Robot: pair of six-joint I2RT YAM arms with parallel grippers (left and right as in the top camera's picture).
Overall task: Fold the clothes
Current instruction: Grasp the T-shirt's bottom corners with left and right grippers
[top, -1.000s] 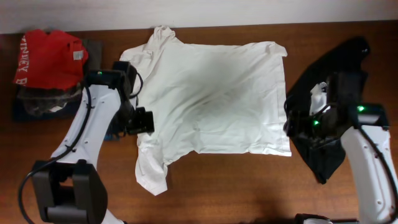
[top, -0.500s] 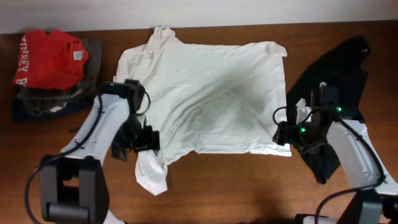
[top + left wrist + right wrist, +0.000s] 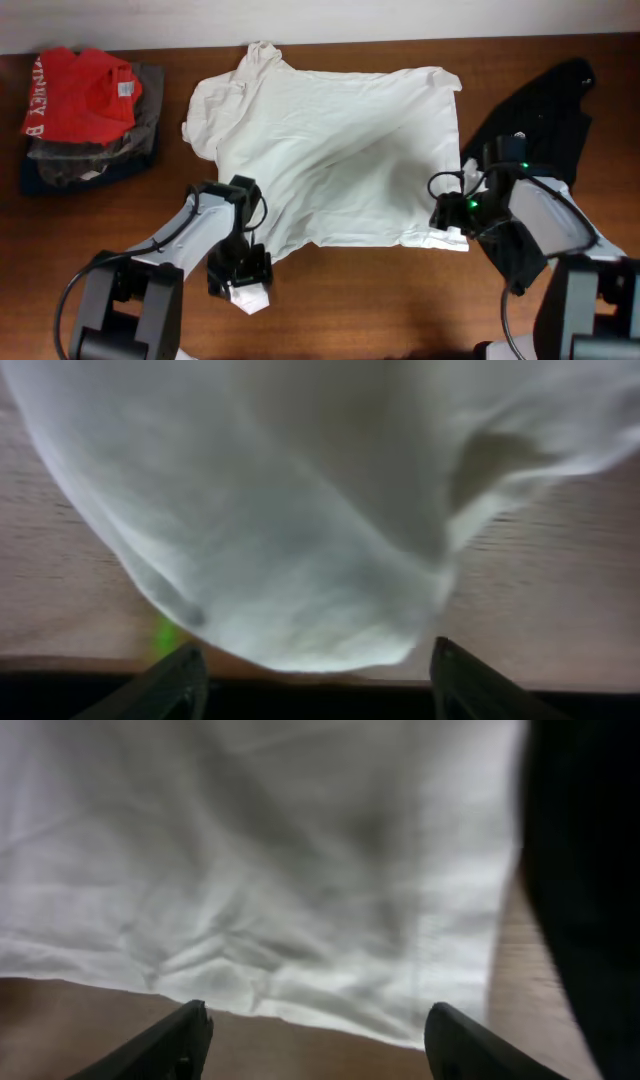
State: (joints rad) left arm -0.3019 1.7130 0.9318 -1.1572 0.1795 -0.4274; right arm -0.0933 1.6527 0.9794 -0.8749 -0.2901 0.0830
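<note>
The white T-shirt lies spread flat in the middle of the table, and no letters show on its upper side. Its near left sleeve trails toward the front edge. My left gripper hovers over that sleeve. In the left wrist view, the rounded sleeve end lies just ahead of my open left gripper, with nothing pinched. My right gripper is at the shirt's near right corner, open, with the hem just beyond my right gripper. The black garment lies crumpled at the right.
A red garment with white letters tops a stack of grey and navy folded garments at the far left. The black garment lies right beside the right gripper. Brown wooden table shows along the front.
My left gripper has swung from the shirt's left side down to the near sleeve, its jaws narrowing a little. My right gripper has slid left off the black garment to the shirt's corner.
</note>
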